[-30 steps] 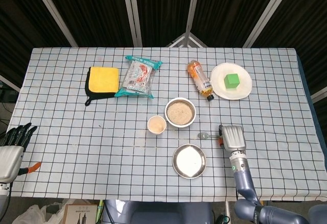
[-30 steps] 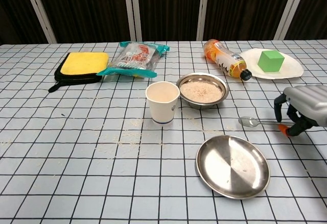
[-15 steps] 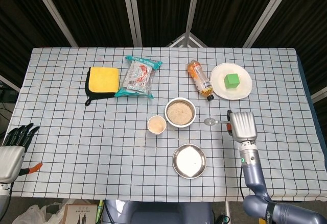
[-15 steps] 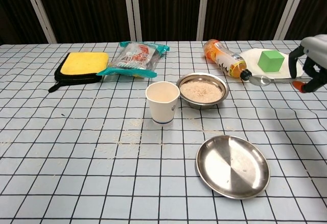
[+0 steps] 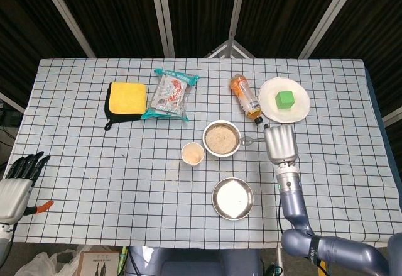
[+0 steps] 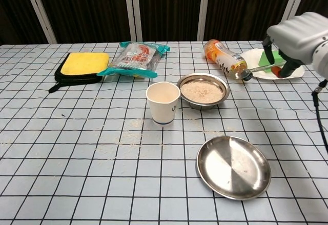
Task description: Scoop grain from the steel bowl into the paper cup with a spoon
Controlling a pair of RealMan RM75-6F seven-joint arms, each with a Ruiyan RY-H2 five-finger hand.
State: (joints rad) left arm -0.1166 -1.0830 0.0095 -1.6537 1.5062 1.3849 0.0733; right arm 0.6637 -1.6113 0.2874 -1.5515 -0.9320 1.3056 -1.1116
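The steel bowl (image 5: 221,138) (image 6: 203,90) holds pale grain at mid-table. Just left of it stands the paper cup (image 5: 193,154) (image 6: 163,102), upright, with some grain inside. My right hand (image 5: 281,143) (image 6: 297,35) grips a metal spoon (image 5: 247,141) (image 6: 254,70) by its handle and holds it raised above the table. The spoon's head points left and hangs just right of the bowl's rim. My left hand (image 5: 16,185) rests off the table's near left corner, fingers apart and holding nothing; the chest view does not show it.
An empty steel plate (image 5: 232,198) (image 6: 233,166) lies in front of the bowl. Behind are a lying orange bottle (image 5: 245,97) (image 6: 225,58), a white plate (image 5: 299,112) with a green cube (image 6: 272,60), a snack bag (image 5: 171,93) and a yellow sponge (image 5: 125,98). Spilled grains dot the cloth.
My right hand has lifted the spoon off the table, carried it back and then left, so its head now hangs beside the bowl. The left hand has barely moved.
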